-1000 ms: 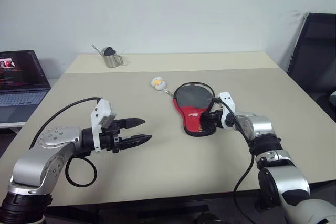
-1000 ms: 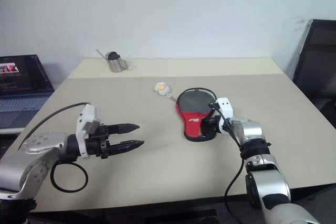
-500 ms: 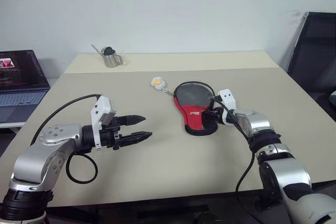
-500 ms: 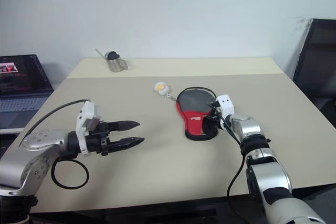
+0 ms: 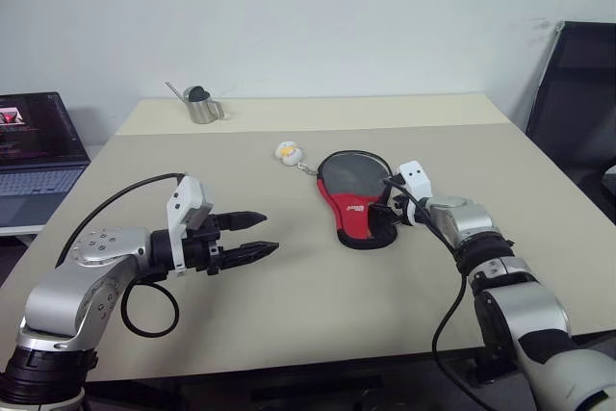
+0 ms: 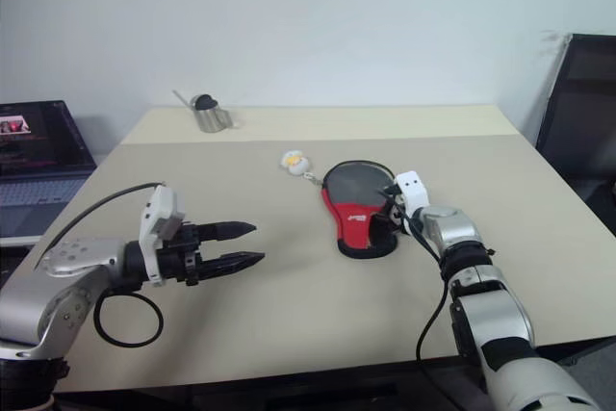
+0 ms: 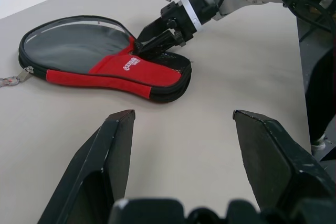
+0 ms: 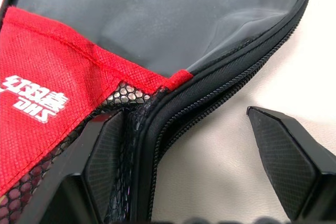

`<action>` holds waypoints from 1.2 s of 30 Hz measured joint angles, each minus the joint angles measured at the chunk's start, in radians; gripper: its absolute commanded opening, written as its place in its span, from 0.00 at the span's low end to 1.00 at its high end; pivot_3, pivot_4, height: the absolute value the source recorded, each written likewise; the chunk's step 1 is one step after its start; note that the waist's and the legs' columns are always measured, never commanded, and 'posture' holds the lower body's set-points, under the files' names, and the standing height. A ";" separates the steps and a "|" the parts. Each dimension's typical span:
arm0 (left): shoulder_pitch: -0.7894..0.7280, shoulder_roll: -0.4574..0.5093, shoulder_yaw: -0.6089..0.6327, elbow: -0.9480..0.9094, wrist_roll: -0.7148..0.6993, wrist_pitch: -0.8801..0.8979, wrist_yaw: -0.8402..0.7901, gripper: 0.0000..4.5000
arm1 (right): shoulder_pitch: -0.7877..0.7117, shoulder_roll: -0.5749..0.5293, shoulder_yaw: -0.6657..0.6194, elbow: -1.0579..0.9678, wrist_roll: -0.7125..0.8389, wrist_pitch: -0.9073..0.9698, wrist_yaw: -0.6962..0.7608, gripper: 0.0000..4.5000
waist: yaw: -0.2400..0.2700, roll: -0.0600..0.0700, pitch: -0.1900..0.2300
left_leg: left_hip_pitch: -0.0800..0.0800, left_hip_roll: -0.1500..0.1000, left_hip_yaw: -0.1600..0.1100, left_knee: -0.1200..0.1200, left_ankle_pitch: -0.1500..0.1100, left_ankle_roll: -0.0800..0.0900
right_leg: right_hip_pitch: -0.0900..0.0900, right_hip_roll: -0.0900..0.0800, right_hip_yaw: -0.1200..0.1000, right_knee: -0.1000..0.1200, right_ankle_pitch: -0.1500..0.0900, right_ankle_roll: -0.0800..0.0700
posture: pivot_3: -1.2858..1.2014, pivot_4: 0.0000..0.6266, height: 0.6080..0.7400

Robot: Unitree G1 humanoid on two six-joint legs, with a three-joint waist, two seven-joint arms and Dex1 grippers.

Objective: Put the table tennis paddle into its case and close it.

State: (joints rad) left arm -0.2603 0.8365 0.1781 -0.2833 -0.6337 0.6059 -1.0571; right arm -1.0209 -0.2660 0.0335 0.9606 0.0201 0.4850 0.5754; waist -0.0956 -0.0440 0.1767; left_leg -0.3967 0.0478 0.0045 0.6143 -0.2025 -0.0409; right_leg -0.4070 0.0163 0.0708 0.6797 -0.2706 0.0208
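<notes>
The case point(image 5: 351, 194) lies flat on the table, black-edged with a red panel, white lettering and a grey round part. The paddle is hidden. My right gripper point(image 5: 383, 219) is open at the case's narrow end. In the right wrist view one of its fingers point(image 8: 107, 153) rests on the black mesh pocket and the other point(image 8: 278, 148) stands over bare table, with the zipper edge point(image 8: 210, 95) between them. My left gripper point(image 5: 258, 236) hovers open over the table well to the left of the case, holding nothing.
A small white and yellow charm point(image 5: 288, 152) lies just beyond the case. A metal watering can point(image 5: 202, 106) stands at the far left of the table. A laptop point(image 5: 34, 146) sits off to the left, and a black chair point(image 5: 577, 93) to the right.
My right gripper's fingers have spread apart at the case's narrow end and its wrist has rolled a little. The left gripper and the case have stayed put.
</notes>
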 measured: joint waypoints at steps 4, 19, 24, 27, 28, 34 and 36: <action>0.009 0.000 0.000 -0.003 0.000 0.000 0.003 0.72 | -0.023 0.006 0.010 0.056 -0.020 -0.029 0.008 0.89 | -0.005 -0.001 -0.001 | 0.001 0.000 0.000 0.000 0.000 0.000 | 0.001 0.000 0.000 0.000 0.000 0.000 | 0.52 0.24 1.00; 0.045 0.000 0.000 -0.025 0.000 0.000 0.019 0.72 | -0.015 0.071 0.030 0.043 -0.048 -0.044 0.042 0.09 | -0.022 -0.006 -0.004 | 0.005 0.002 0.000 0.000 0.000 0.000 | 0.002 0.000 0.001 0.001 0.001 -0.002 | 0.52 0.24 1.00; 0.067 0.004 0.008 -0.031 -0.001 0.000 0.016 0.72 | -0.015 0.085 0.025 0.037 -0.046 -0.041 0.031 0.01 | -0.030 -0.006 -0.004 | 0.005 0.002 0.000 -0.001 0.000 0.000 | 0.002 0.000 0.001 0.001 0.000 -0.003 | 0.52 0.24 1.00; 0.087 0.013 0.017 -0.037 -0.010 0.000 0.011 0.72 | -0.008 0.096 0.024 0.012 -0.039 -0.028 0.031 0.01 | -0.041 -0.006 -0.004 | 0.005 0.002 0.000 -0.002 0.000 0.000 | 0.002 0.000 0.001 0.001 0.001 -0.003 | 0.52 0.24 1.00; 0.097 0.018 0.024 -0.043 -0.016 0.001 0.005 0.72 | 0.000 0.100 0.024 -0.008 -0.037 -0.016 0.033 0.01 | -0.044 -0.006 -0.004 | 0.005 0.002 0.000 -0.003 0.000 0.000 | 0.001 0.000 0.002 0.001 0.000 -0.003 | 0.52 0.24 1.00; 0.229 0.068 0.073 -0.095 -0.027 -0.004 -0.050 0.72 | 0.102 0.120 0.032 -0.249 -0.029 0.114 0.066 0.01 | -0.050 -0.006 -0.004 | 0.005 0.014 0.000 -0.007 -0.003 -0.004 | 0.000 0.008 0.001 0.000 -0.006 -0.013 | 0.52 0.24 1.00; 0.281 0.068 0.081 -0.116 -0.029 -0.005 -0.065 0.72 | 0.151 0.131 0.040 -0.351 -0.026 0.162 0.075 0.01 | -0.049 -0.006 -0.004 | 0.005 0.019 -0.002 -0.007 -0.006 -0.008 | -0.001 0.014 0.000 0.001 -0.008 -0.018 | 0.52 0.24 1.00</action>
State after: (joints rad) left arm 0.0204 0.9045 0.2595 -0.3988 -0.6631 0.6013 -1.1218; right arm -0.8695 -0.1351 0.0731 0.6099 -0.0059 0.6471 0.6509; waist -0.1450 -0.0496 0.1729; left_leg -0.3918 0.0663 0.0023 0.6072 -0.2081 -0.0485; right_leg -0.4083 0.0299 0.0706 0.6810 -0.2789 0.0032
